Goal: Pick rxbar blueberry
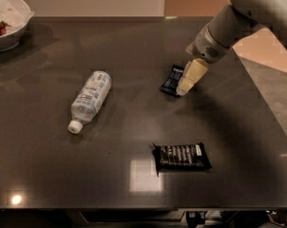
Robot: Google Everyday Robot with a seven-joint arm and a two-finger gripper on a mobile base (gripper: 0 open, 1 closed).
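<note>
The rxbar blueberry (171,81) is a small flat dark blue bar lying on the dark table (134,127), right of centre. My gripper (185,88) comes in from the upper right on a pale arm. Its cream-coloured fingers (192,75) point down and left, right at the bar's right edge, and cover part of it. I cannot tell whether they touch the bar.
A clear plastic water bottle (90,100) lies on its side left of centre. A larger black wrapped bar with white lettering (181,156) lies nearer the front edge. A white bowl (6,20) stands at the far left corner. The table's right edge runs close behind the arm.
</note>
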